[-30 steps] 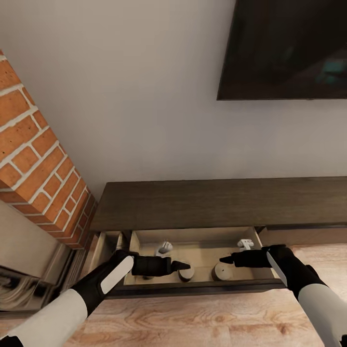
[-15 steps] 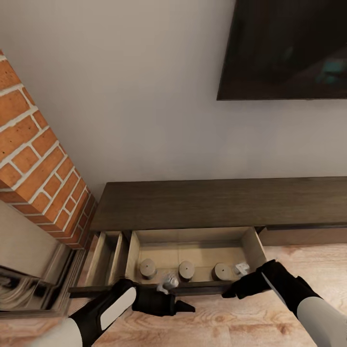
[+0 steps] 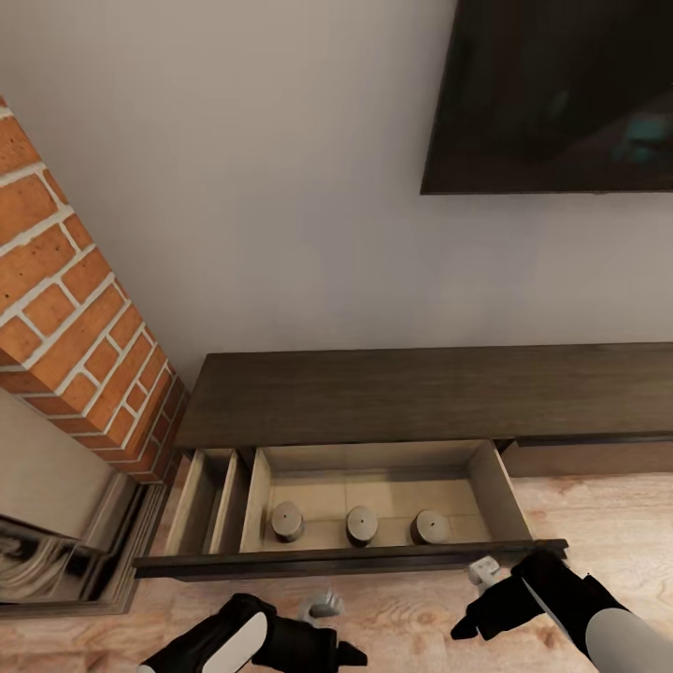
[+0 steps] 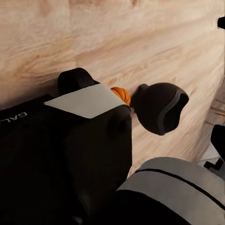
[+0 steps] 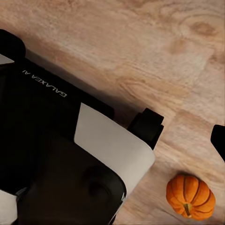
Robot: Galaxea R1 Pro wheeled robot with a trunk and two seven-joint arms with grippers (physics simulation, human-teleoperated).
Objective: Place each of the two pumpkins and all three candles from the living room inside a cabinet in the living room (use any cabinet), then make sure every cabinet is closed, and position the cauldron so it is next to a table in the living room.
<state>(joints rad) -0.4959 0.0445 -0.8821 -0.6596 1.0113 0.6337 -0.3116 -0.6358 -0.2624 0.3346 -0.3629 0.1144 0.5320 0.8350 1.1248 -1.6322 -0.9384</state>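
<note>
Below the dark screen [image 3: 561, 93], inside the cabinet's [image 3: 421, 393] open drawer [image 3: 374, 495], we see the three candles [image 3: 361, 524] standing in a row, so that part looks done. One pumpkin [image 5: 191, 195] lies on the wood floor [image 3: 598, 505] by our base; an orange sliver [image 4: 121, 94] peeks out in the left wrist view, pumpkin or not we cannot tell. Our left gripper [image 3: 322, 652] and right gripper [image 3: 481, 612] hover low before the drawer front, holding nothing; whether their fingers are spread we cannot tell. Left, we judge: both pumpkins, shutting the drawers, and the cauldron.
</note>
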